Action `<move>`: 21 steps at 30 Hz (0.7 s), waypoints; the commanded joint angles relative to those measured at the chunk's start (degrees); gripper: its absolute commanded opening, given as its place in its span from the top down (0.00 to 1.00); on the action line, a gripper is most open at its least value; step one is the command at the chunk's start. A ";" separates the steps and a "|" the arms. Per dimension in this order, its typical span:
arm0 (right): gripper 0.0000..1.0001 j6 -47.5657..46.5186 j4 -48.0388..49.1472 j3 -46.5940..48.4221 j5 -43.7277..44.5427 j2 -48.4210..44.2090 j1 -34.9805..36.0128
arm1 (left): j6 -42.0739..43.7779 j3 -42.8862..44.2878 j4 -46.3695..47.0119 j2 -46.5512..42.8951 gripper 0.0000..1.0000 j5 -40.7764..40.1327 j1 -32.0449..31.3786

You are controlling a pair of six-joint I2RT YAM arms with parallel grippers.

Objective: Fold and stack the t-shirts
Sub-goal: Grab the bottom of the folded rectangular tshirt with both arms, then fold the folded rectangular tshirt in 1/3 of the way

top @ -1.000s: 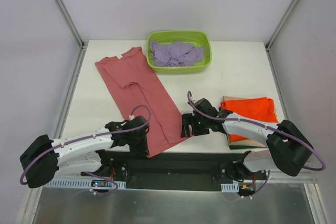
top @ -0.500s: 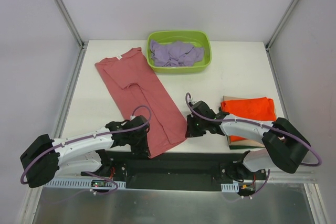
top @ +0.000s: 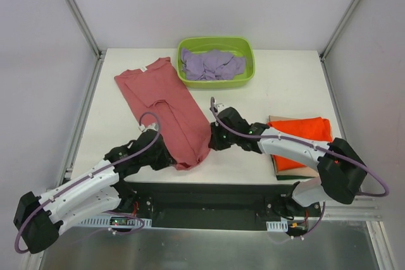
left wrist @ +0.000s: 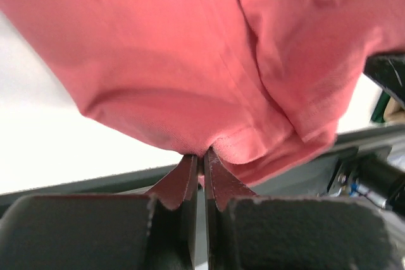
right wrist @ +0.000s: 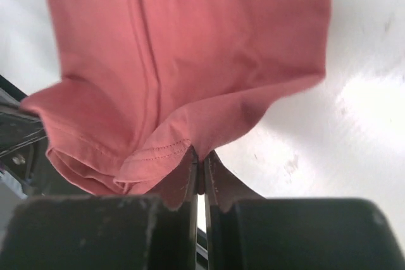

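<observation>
The salmon-red t-shirt [top: 166,102] lies lengthwise on the white table [top: 285,86], collar at the far left and hem near the front edge. My left gripper [top: 166,156] is shut on the hem's left corner, seen close in the left wrist view [left wrist: 202,155] with the cloth [left wrist: 190,49] bunched above it. My right gripper [top: 214,138] is shut on the hem's right corner [right wrist: 201,156], and the shirt [right wrist: 190,49] hangs folded over its tips. The hem end is raised and rumpled between the two grippers. A folded orange t-shirt [top: 307,134] tops a tan one [top: 296,170] at the right.
A lime-green tub [top: 215,42] at the back centre holds crumpled lavender t-shirts [top: 212,64]. Metal frame posts rise at the table's back corners. The dark mounting rail runs along the front edge under both arms.
Both grippers closed on the hem corners, the right one last. They have carried the hem up and away from the front edge, so the shirt's near end is bunched.
</observation>
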 commanded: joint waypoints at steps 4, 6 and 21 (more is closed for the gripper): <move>0.97 -6.27 1.68 16.17 1.86 7.81 0.13 | 9.15 5.18 0.31 0.66 1.00 -2.82 13.57; 0.97 -7.59 1.16 20.65 3.00 10.89 -0.22 | 9.68 6.32 0.31 1.36 1.00 -4.40 16.82; 0.98 -15.16 0.71 47.82 6.35 32.34 -3.73 | 16.71 13.44 9.09 13.04 1.00 -5.73 36.43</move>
